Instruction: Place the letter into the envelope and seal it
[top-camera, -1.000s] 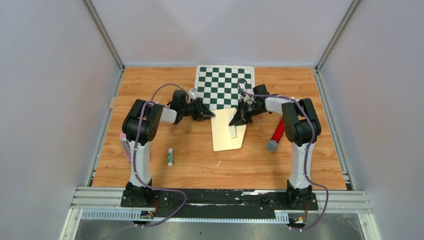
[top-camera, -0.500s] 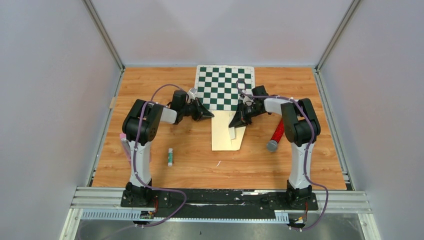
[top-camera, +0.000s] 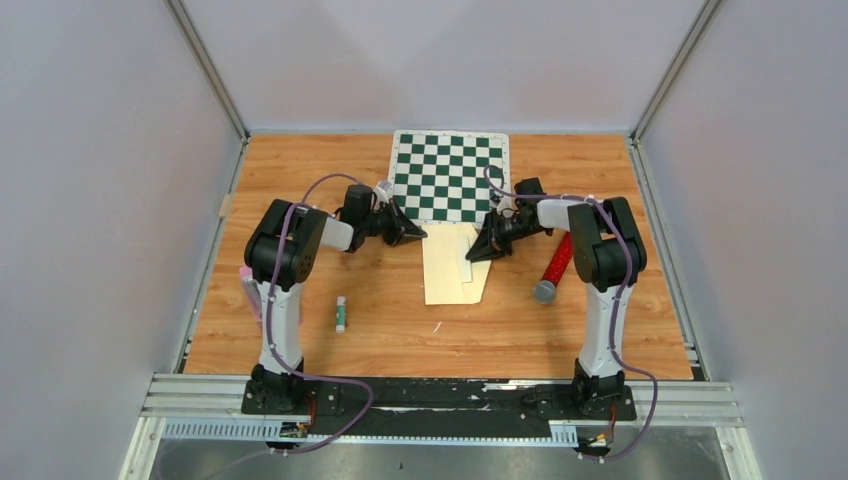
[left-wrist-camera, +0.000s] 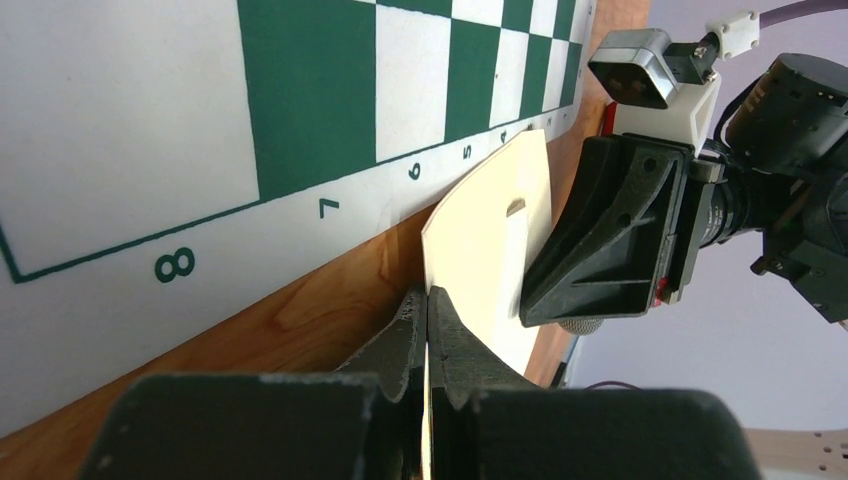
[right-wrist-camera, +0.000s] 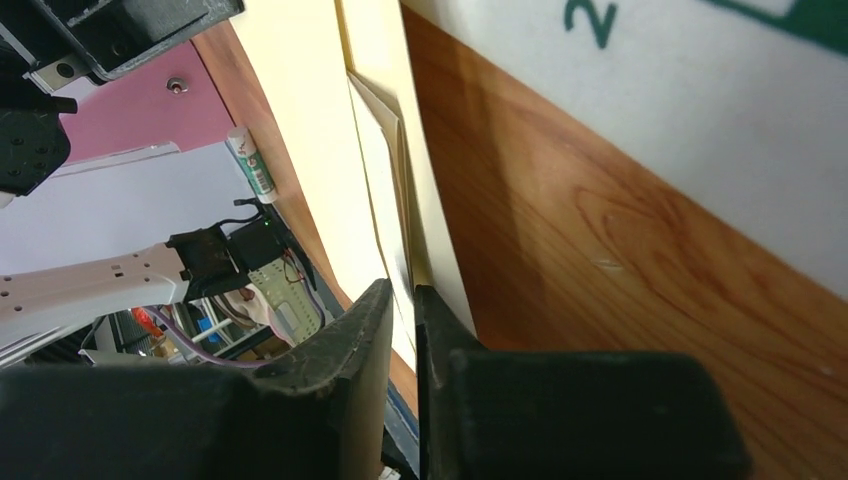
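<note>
- The left gripper is pressed tight on the edge of the envelope.
- That edge of the envelope bends up off the table where the fingers pinch it.
- The left arm stands up from its base, bends at the elbow and reaches to the right, with its wrist low over the wood.
- The right gripper has its fingers a little apart, with a thin paper edge in the gap. I cannot tell if they squeeze it.
- The right arm is bent the same way and reaches to the left, so the two grippers point at each other across the envelope.
- The envelope lies in the middle of the table, between the grippers. Its far end is right at the near edge of the chessboard.
- The letter shows as a paler sheet tucked between the cream layers of the envelope.
- A glue stick lies near the left arm, well apart from the envelope.
- A red tube lies beside the right arm.
</note>
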